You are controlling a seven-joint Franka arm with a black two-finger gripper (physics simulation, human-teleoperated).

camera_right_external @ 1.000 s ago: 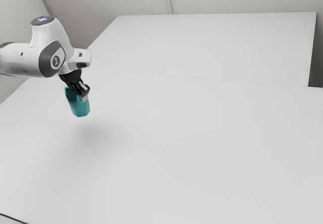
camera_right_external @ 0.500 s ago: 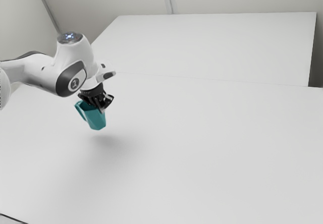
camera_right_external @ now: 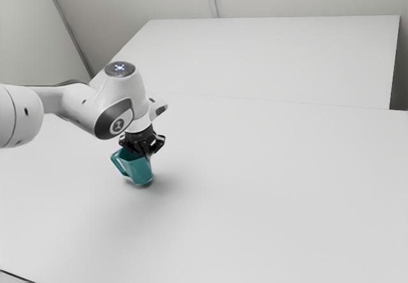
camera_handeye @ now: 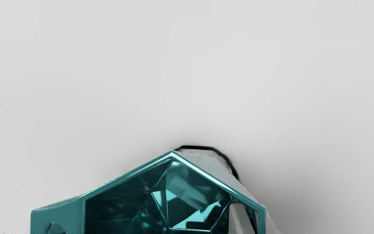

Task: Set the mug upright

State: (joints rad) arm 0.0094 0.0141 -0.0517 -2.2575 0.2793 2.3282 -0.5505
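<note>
The gripper (camera_right_external: 148, 155) points down at the mug's rim, on the side away from the handle. The teal faceted mug (camera_right_external: 136, 167) leans slightly, its opening upward and its handle toward the exterior view's left. Its base is at or very close to the table; whether it touches I cannot tell. In the wrist view I look into the open mug (camera_handeye: 187, 195). One finger is inside its wall and the other outside, so the gripper (camera_handeye: 255, 219) is shut on that wall. Much of the outer finger is hidden by the mug.
The white table (camera_right_external: 268, 200) extends around the mug. A large pale panel or surface (camera_right_external: 274, 57) lies beyond it, toward the back. A thin dark cable (camera_right_external: 16, 276) lies at the near left corner of the exterior view.
My hand has carried the mug down and toward the exterior view's right, close to the table. The mug has turned so its handle shows, and it leans less than before.
</note>
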